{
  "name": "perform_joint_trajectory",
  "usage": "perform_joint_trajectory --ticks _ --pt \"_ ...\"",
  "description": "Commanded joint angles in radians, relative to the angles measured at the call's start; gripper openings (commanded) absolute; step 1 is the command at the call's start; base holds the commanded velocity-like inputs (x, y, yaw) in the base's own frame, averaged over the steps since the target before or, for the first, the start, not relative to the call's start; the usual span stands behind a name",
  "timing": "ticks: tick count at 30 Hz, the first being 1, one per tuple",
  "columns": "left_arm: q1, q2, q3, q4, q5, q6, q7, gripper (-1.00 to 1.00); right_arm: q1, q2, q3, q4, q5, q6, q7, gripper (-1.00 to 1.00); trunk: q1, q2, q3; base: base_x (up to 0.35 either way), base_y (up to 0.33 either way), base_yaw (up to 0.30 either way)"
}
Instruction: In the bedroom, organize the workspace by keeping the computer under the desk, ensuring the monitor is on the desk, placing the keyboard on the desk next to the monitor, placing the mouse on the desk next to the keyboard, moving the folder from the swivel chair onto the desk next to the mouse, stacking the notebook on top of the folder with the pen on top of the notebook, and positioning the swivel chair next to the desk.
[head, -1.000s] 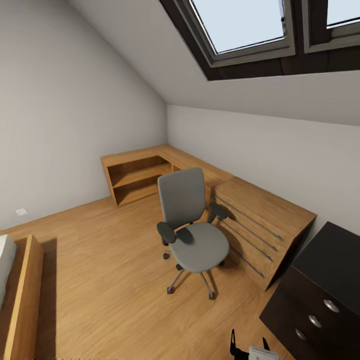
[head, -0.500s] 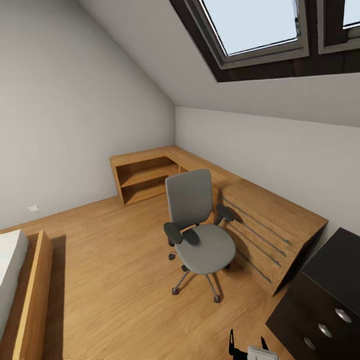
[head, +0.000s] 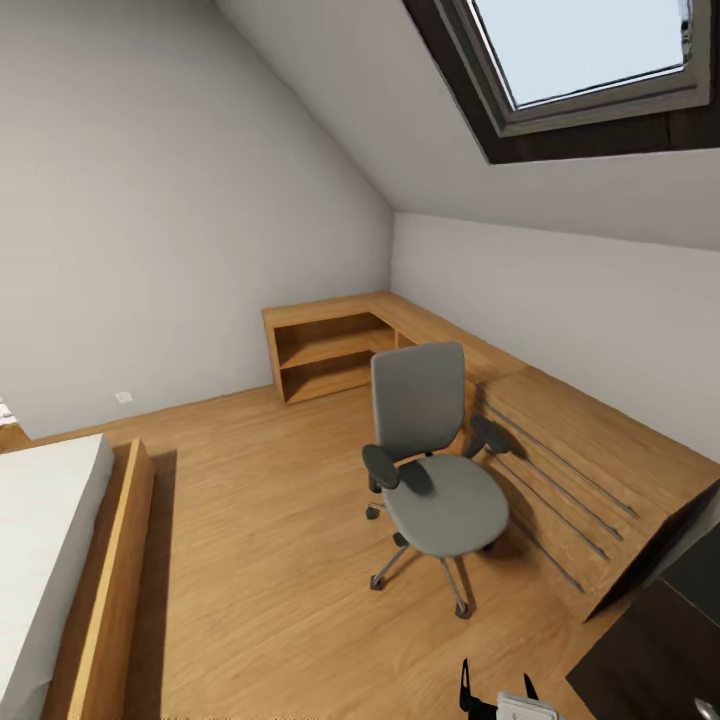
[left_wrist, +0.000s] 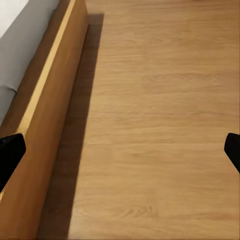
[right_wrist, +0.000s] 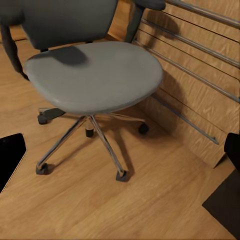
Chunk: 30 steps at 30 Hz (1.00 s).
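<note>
Camera has panned left since the earlier frames: whole scene slides right, dark dresser (head: 660, 640) now mostly cut off at the corner, more of the bed (head: 50, 560) in view. Furniture itself hasn't shifted.

Swivel chair (head: 435, 470) stands on the wood floor (head: 260, 560), grey seat bare, ahead of the right gripper (right_wrist: 120, 155) and just beside the slatted side of the wooden desk (head: 590, 440). Right wrist view shows the chair's seat and star base close in front, fingers spread wide, nothing between them.

Desk runs along the far wall into the corner, open shelf unit (head: 325, 355) at its far end. Desktop looks bare.

Left gripper (left_wrist: 120, 150) is also spread wide and holds nothing; it hangs over bare floor with the bed's wooden side rail alongside one finger.

Skylight (head: 590, 60) sits in the sloped ceiling.
</note>
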Motion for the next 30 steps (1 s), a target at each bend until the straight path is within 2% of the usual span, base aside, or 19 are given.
perform_joint_trajectory --ticks 1,7,19,30 --pt "-0.001 0.0 -0.008 0.0 0.0 -0.002 0.01 1.0 -0.001 0.001 0.009 0.002 -0.001 -0.002 -0.008 1.0 0.001 -0.002 -0.002 0.0 0.0 0.278" --pt "-0.001 0.001 -0.008 0.0 0.0 -0.002 0.01 1.0 -0.001 0.0 0.009 0.003 0.0 -0.002 -0.008 1.0 0.001 -0.002 -0.002 0.128 0.102 0.278" --pt "-0.001 0.0 -0.008 0.001 0.0 -0.002 0.009 1.0 -0.001 0.0 0.009 0.003 0.0 -0.002 -0.008 1.0 0.001 -0.002 -0.002 0.245 0.182 0.278" --pt "-0.001 0.0 -0.008 0.001 0.0 -0.002 0.009 1.0 -0.001 -0.001 0.009 0.003 0.0 -0.002 -0.008 1.0 0.001 -0.002 -0.002 0.315 0.029 0.278"
